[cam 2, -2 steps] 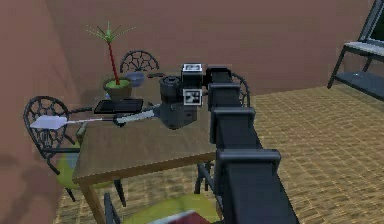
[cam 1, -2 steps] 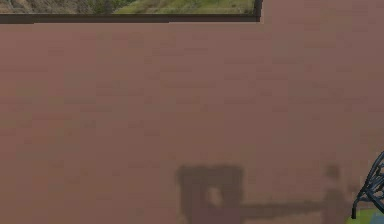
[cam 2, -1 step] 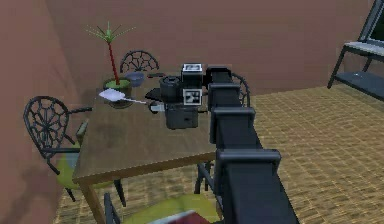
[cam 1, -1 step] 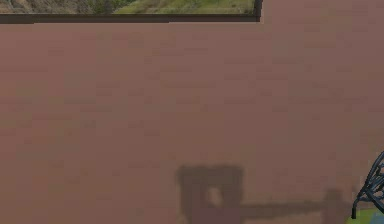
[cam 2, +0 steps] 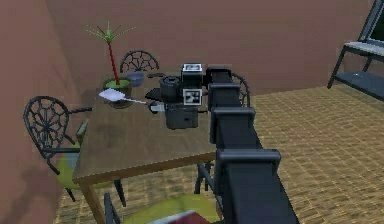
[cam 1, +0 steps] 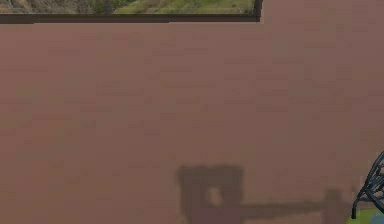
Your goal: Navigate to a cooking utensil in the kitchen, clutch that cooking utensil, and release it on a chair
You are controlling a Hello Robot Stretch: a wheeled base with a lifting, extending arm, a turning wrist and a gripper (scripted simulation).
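The dark arm reaches up from the arm side view's bottom edge over a wooden table. At its far end are two white marker squares and the gripper to their left, above the tabletop. A small pale thing lies at the fingers, and the gripper holds a utensil by its thin handle. Its flat white head is out above the table, and a bluish bowl lies on the table just beyond. Dark wire-backed chairs stand around the table: one at the left, one at the far end, one behind the arm.
A potted palm stands on the table's far left corner. A green-cushioned chair seat is at the near edge. A dark-framed unit stands at the right. Ahead is a reddish wall with a window frame; a dark chair is at its right edge.
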